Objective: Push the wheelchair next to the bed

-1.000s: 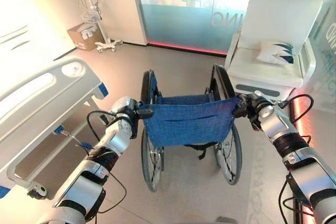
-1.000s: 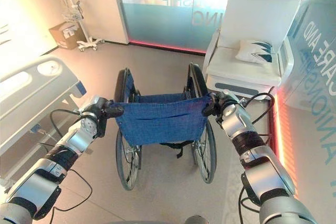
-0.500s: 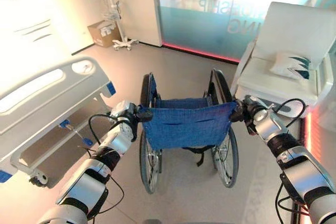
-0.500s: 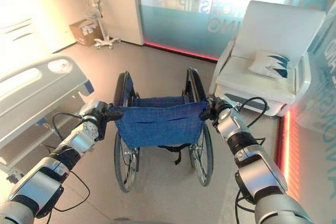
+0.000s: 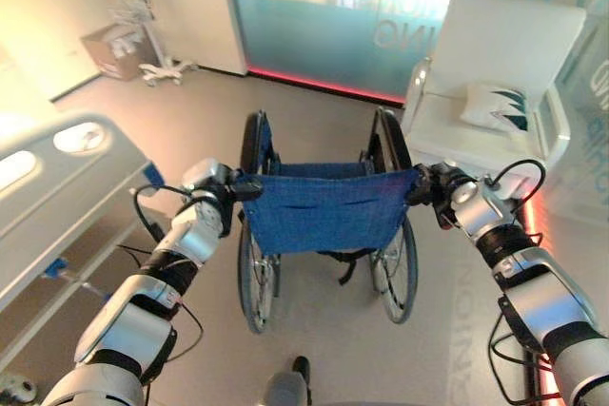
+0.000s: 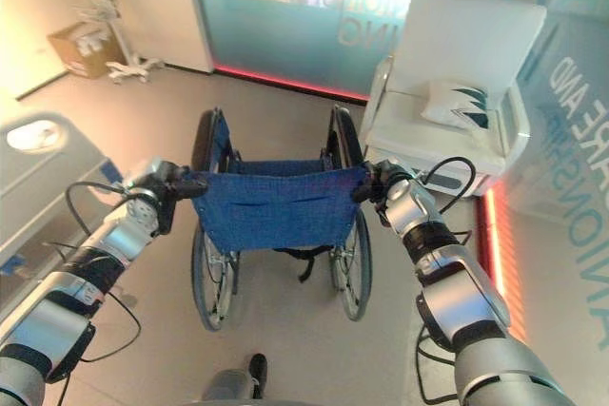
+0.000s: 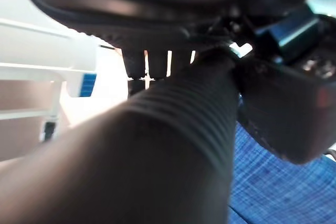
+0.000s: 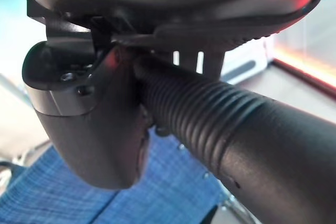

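Both hands grip the push handles, one per side, so the chair can be steered evenly: left hand (image 5: 211, 199) has its fingers curled round the ribbed black left grip (image 7: 178, 129), right hand (image 5: 445, 189) likewise wrapped round the ribbed black right grip (image 8: 220, 129). Ahead, the folding wheelchair with blue fabric back (image 5: 324, 211) stands on open floor, facing away. The white-railed hospital bed (image 5: 57, 187) lies to its left, apart. Judgement: not yet alongside. Beyond, a white armchair (image 5: 495, 73).

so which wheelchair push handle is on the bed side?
The one in the left robot hand: that push handle of the wheelchair faces the bed; the other faces the white armchair.
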Robot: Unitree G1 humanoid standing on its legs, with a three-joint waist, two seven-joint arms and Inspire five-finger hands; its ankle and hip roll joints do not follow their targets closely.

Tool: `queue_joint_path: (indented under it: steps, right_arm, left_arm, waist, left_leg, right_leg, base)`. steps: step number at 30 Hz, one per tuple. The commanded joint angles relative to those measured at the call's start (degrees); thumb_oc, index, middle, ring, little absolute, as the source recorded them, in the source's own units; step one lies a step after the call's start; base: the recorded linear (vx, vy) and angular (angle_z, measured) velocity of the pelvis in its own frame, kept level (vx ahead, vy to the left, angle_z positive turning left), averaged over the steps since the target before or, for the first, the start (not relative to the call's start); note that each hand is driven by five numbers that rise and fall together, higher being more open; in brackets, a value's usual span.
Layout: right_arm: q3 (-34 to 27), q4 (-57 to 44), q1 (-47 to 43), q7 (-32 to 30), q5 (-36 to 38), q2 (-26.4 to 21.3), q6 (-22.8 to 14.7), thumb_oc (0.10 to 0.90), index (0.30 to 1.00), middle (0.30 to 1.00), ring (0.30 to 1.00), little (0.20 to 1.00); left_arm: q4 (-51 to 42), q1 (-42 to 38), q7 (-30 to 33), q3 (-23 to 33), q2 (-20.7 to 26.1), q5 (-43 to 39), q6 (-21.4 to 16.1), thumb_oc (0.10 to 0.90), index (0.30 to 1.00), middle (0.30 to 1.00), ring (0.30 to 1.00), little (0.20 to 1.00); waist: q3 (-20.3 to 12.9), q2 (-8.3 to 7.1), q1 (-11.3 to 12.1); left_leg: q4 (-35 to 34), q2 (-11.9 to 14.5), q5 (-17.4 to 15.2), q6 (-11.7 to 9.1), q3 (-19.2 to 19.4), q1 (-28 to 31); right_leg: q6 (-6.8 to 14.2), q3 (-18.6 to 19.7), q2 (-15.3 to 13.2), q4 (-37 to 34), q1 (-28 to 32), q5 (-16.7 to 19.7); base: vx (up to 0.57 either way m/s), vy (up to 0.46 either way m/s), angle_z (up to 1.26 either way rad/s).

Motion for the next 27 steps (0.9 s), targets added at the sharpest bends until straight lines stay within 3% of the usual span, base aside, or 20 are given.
queue_joint_path:
  steps: [1,5,8,11,12,14,16,21,24,27]
  right_arm:
    - [7.35,-0.99,6.87,3.08,-3.68,-3.02,-9.98,0.4,0.3,0.3,0.3,0.3]
    - [7.04,-2.35,8.29,3.13,-4.29,-3.77,-10.18,0.4,0.3,0.3,0.3,0.3]
    - [7.09,-3.92,7.88,4.1,-5.42,-4.02,-8.57,0.4,0.3,0.3,0.3,0.3]
    - [7.03,-5.47,7.46,4.38,-5.11,-4.23,-6.75,0.4,0.3,0.3,0.3,0.3]
    - [6.9,-5.91,7.07,4.45,-4.86,-4.64,-6.06,0.4,0.3,0.3,0.3,0.3]
    - [6.73,-5.6,5.7,4.5,-4.67,-4.83,-4.84,0.4,0.3,0.3,0.3,0.3]
    - [6.82,-4.9,4.94,4.33,-4.5,-4.61,-4.32,0.4,0.3,0.3,0.3,0.3]
    - [7.27,-5.39,5.5,4.28,-4.12,-5.72,-3.89,0.4,0.3,0.3,0.3,0.3]
    - [7.29,-5.28,5.75,5.1,-3.97,-7.07,-5.11,0.4,0.3,0.3,0.3,0.3]
    - [8.35,-6.35,4.99,7.56,-4.16,-7.32,-6.1,0.4,0.3,0.3,0.3,0.3]
  left_arm:
    - [4.63,7.91,-3.25,2.96,-6.0,-7.82,-6.4,0.4,0.3,0.3,0.3,0.3]
    - [3.45,8.51,-2.58,2.44,-6.47,-7.79,-5.46,0.4,0.3,0.3,0.3,0.3]
    - [1.37,9.5,-2.49,3.45,-7.29,-6.63,-4.27,0.4,0.3,0.3,0.3,0.3]
    - [-0.8,9.96,-3.89,3.82,-6.71,-5.45,-3.64,0.4,0.3,0.3,0.3,0.3]
    - [-1.31,9.89,-4.61,3.63,-6.21,-5.54,-3.8,0.4,0.3,0.3,0.3,0.3]
    - [-0.58,9.26,-4.99,2.78,-6.09,-5.63,-5.09,0.4,0.3,0.3,0.3,0.3]
    - [0.05,8.92,-5.21,2.15,-6.07,-5.25,-5.73,0.4,0.3,0.3,0.3,0.3]
    - [-0.05,9.76,-6.81,1.39,-5.53,-4.51,-6.51,0.4,0.3,0.3,0.3,0.3]
    - [-0.2,10.23,-7.58,1.29,-5.81,-3.57,-5.26,0.4,0.3,0.3,0.3,0.3]
    - [0.52,11.74,-8.34,1.67,-5.52,-3.26,-3.76,0.4,0.3,0.3,0.3,0.3]
  waist:
    - [0.99,0.81,0.56]
    - [0.44,0.56,-0.91]
    - [1.2,1.74,-3.15]
    - [2.81,1.48,-4.99]
    - [3.51,1.04,-5.75]
    - [4.12,1.06,-6.39]
    - [4.41,1.02,-6.23]
    - [4.63,-0.23,-6.45]
    - [3.97,-0.83,-6.65]
    - [3.67,-1.22,-6.84]
  left_leg:
    - [-2.68,-1.91,1.88,0.04,0.27,-1.57]
    - [-4.12,-3.66,0.4,1.11,1.34,2.15]
    - [-5.03,-3.41,-1.15,0.78,1.32,7.27]
    - [-6.67,-4.14,-3.84,0.69,-0.56,12.04]
    - [-7.02,-4.73,-5.5,0.7,-1.96,13.55]
    - [-7.11,-4.42,-7.1,0.2,-3.69,14.68]
    - [-6.29,-4.03,-7.91,0.04,-3.85,14.86]
    - [-2.5,-3.81,-11.04,0.2,-5.09,15.42]
    - [0.48,-2.93,-12.98,-0.83,-6.81,15.82]
    - [2.62,-0.77,-14.3,-2.69,-6.51,17.95]
  right_leg:
    - [-0.54,1.29,2.64,14.2,2.15,8.85]
    - [-0.14,0.71,2.74,19.38,-2.35,11.89]
    - [-1.46,-1.88,2.59,14.62,-11.14,12.6]
    - [-0.4,-2.39,-1.68,7.8,-18.94,19.83]
    - [0.69,-1.83,-2.62,1.99,-20.22,21.92]
    - [1.9,-1.95,-3.61,-9.15,-21.32,24.12]
    - [2.22,-2.53,-4.21,-11.59,-21.74,24.53]
    - [2.94,-0.79,-5.72,-11.35,-21.32,26.66]
    - [2.78,0.1,-5.32,-8.67,-20.38,24.63]
    - [2.27,-0.33,-4.95,-1.28,-21.18,22.88]
  base:
    - [0.28,0.247,0.11]
    - [0.29,0.174,0.17]
    - [0.36,0.056,0.15]
    - [0.32,-0.112,0.16]
    - [0.39,-0.184,0.43]
    - [0.47,-0.222,0.75]
    - [0.42,-0.219,0.79]
    - [0.39,-0.254,0.64]
    - [0.48,-0.377,0.73]
    - [0.37,-0.282,0.51]
